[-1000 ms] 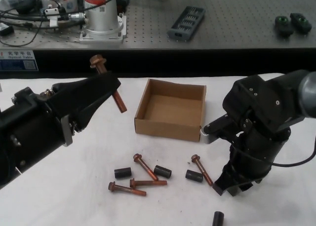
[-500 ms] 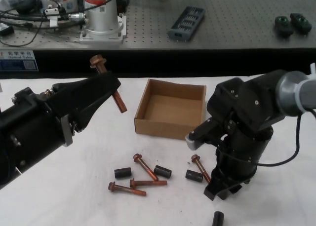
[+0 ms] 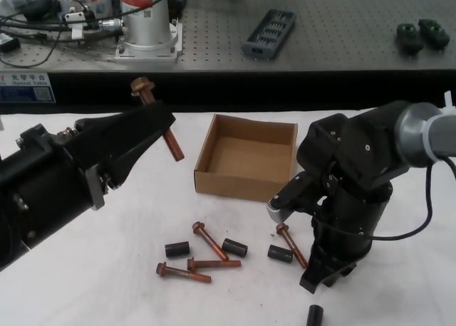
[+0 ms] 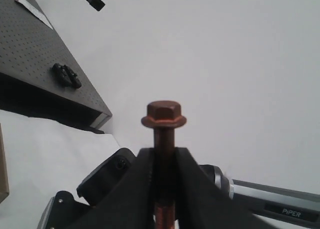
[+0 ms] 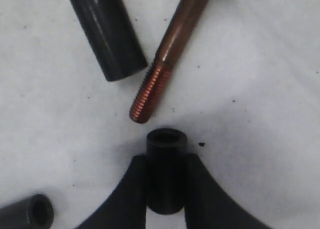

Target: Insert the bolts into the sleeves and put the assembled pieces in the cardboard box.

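Overhead, the left gripper (image 3: 162,124) holds a bolt (image 3: 173,146) aloft, left of the box (image 3: 242,186). The right gripper (image 3: 318,277) points down at the cloth (image 3: 107,269), near and right of the box, beside loose bolts (image 3: 210,241) and loose sleeves (image 3: 234,247).

Left wrist: fingers (image 4: 132,189) are clamped on the bolt's shank, hex head clear above them.

Right wrist: fingers (image 5: 202,201) are closed on a held sleeve (image 5: 166,164), its bore end showing, just short of a lying bolt's threaded tip (image 5: 145,101).

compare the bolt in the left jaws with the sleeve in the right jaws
The bolt is copper-coloured with a hex head; the sleeve is a plain black tube. The bolt is held high above the cloth, the sleeve low over it. Both sit clamped between jaws.
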`<state>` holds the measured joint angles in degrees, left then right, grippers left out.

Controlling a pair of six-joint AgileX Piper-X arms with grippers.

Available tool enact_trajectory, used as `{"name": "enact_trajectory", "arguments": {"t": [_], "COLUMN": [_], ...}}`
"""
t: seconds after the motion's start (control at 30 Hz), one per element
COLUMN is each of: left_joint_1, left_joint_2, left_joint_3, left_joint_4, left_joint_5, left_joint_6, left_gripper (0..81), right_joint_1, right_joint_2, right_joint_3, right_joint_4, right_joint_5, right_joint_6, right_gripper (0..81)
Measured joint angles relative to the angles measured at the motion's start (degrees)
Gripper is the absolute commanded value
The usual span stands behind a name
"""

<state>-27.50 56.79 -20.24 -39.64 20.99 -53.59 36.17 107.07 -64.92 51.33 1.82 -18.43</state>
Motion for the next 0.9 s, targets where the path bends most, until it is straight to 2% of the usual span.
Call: {"name": "enact_trajectory", "arguments": {"t": [0.1, 0.27, 0.47, 0.5, 0.6, 0.9], "left_joint_1": [0.0, 0.0, 0.0, 0.0, 0.0, 0.0], "left_joint_2": [0.0, 4.3, 12.9, 14.4, 18.5, 26.7], "left_joint_3": [0.0, 0.0, 0.0, -0.2, -1.7, -10.2], "left_joint_4": [-0.1, -3.3, -11.3, -12.4, -15.3, -17.9], "left_joint_5": [-1.3, -1.9, -1.1, 0.0, 4.5, 16.5], "left_joint_6": [0.0, 0.0, 0.0, 0.0, -1.7, -7.3], "left_gripper": [2.9, 2.9, 2.9, 2.9, 2.9, 2.9], "right_joint_1": [0.0, -0.6, -0.7, -0.7, -0.7, -0.7], "right_joint_2": [-0.2, -4.7, -19.3, -19.8, -31.1, -40.6], "right_joint_3": [0.0, 2.4, 7.7, 9.3, 19.1, 37.2], "right_joint_4": [0.0, -4.1, -14.1, -16.7, -27.5, -47.8], "right_joint_5": [-1.8, -10.2, -19.0, -20.6, -26.3, -31.5], "right_joint_6": [1.8, 4.7, 8.7, 10.0, 16.7, 24.9], "right_gripper": [2.4, 2.4, 2.4, 2.4, 2.4, 2.4]}}
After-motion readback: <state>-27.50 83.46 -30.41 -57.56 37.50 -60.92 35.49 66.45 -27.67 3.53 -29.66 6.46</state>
